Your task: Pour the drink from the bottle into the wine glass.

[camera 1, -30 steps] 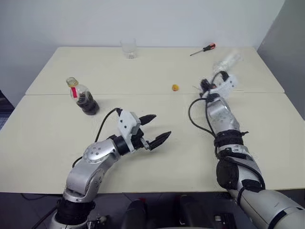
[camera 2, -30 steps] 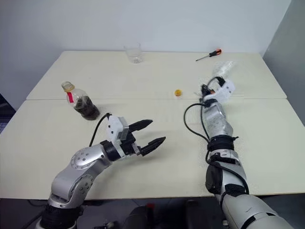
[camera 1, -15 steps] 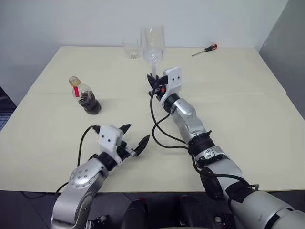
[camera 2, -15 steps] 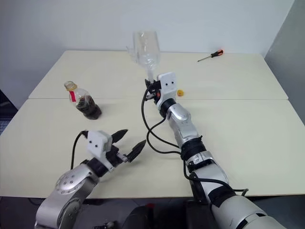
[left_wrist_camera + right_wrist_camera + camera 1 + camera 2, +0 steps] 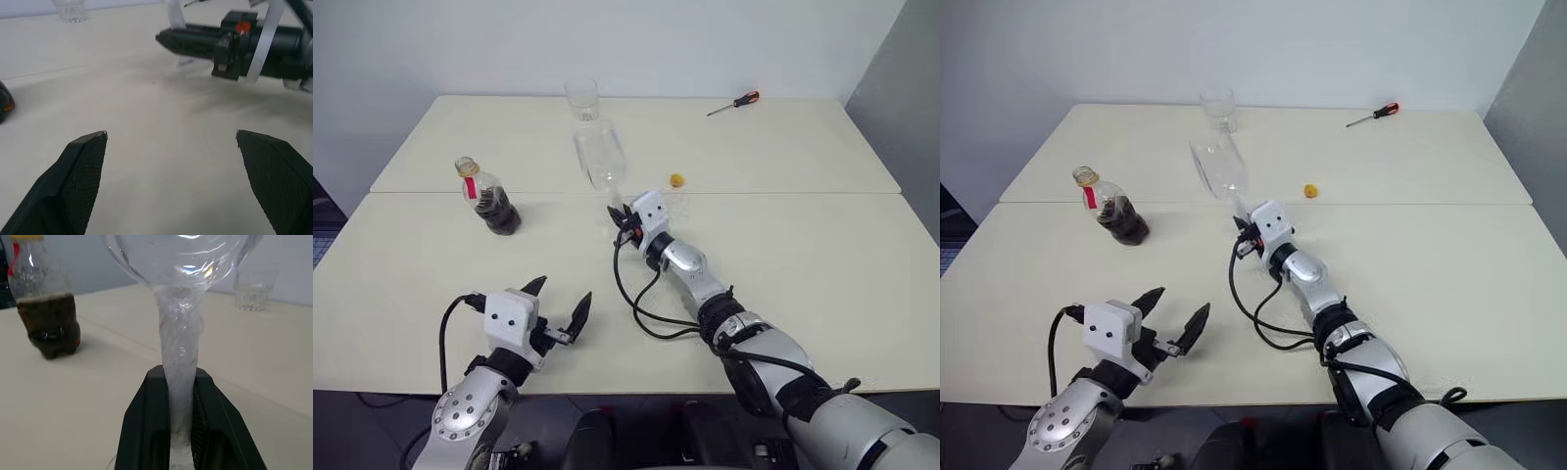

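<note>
Glass [image 5: 182,298] is pinched by its stem in my right gripper [image 5: 619,217], bowl leaning away over mid-table [image 5: 783,245]. My left gripper [image 5: 558,305] hangs near the front edge, jaws spread wide, holding nothing. Bottle [image 5: 487,197] stands far left, drink [image 5: 49,328] low inside.

A pale cream worktop [image 5: 822,264] spans the view, made of two slabs that meet along a straight seam running across its middle. On the far slab, close to the back edge and near a plain white wall [image 5: 460,44], a short clear tumbler [image 5: 580,98] stands upright. Well to the right of it, also near the back edge, a screwdriver [image 5: 732,102] with a red and black handle lies flat at a slant. A small yellow cap [image 5: 676,180] rests on the far slab just behind the seam, apart from both.
</note>
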Robot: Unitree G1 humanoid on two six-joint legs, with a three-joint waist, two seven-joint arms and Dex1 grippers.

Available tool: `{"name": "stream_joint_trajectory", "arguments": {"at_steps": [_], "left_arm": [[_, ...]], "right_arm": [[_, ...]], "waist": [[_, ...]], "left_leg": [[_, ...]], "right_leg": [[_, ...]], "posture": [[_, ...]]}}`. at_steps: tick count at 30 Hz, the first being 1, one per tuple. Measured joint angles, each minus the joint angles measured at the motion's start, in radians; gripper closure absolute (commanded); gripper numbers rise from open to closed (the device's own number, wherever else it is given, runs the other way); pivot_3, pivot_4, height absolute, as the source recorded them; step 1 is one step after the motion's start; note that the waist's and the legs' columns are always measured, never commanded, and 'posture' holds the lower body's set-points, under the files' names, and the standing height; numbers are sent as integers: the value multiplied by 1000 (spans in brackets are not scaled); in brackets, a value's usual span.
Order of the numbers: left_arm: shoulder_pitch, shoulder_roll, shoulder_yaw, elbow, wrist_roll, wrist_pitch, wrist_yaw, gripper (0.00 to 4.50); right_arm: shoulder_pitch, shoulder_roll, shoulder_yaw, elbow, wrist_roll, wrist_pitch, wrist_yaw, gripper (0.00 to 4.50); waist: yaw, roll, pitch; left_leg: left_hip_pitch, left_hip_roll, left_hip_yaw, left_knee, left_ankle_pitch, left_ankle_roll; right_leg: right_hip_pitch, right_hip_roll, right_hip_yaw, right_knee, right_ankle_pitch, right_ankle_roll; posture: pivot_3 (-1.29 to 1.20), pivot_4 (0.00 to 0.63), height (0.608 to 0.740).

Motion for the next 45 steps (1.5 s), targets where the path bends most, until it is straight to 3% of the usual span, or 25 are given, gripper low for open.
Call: {"name": "stream_joint_trajectory", "arguments": {"at_steps": [14, 23, 31, 41, 45], "left_arm": [[-80, -9, -29, 46, 13, -28, -16, 0], [-114, -10, -37, 45, 6, 20, -15, 0], [-157, -10, -43, 18, 1, 68, -10, 0], [-187, -10, -47, 8, -18, 124, -6, 0], [-160, -2, -49, -12, -40, 136, -21, 0]], "right_arm": [[64, -7, 14, -101, -32, 116, -22, 4301], [317, -35, 46, -510, -35, 299, 50, 4301], [381, -98, 86, -712, -58, 484, 76, 4301], [385, -115, 114, -751, -80, 517, 74, 4301], [343, -98, 101, -663, -76, 462, 69, 4301]], "waist": [[3, -1, -1], [10, -2, -3], [15, -2, -3], [15, -2, -3], [13, -3, -3]], "left_leg": [[3, -1, 0, 0, 0, 0], [3, 0, 0, 0, 0, 0], [3, -1, 0, 0, 0, 0], [3, -2, 0, 0, 0, 0], [5, -2, 1, 0, 0, 0]], "right_leg": [[2, 1, 0, 2, 0, 0], [2, 0, 0, 2, 0, 0], [2, 1, 0, 2, 0, 0], [3, 1, 0, 2, 0, 0], [3, 3, 1, 2, 0, 0]], "posture": [[0, 150, 740], [0, 150, 740], [0, 150, 740], [0, 150, 740], [0, 150, 740]]}}
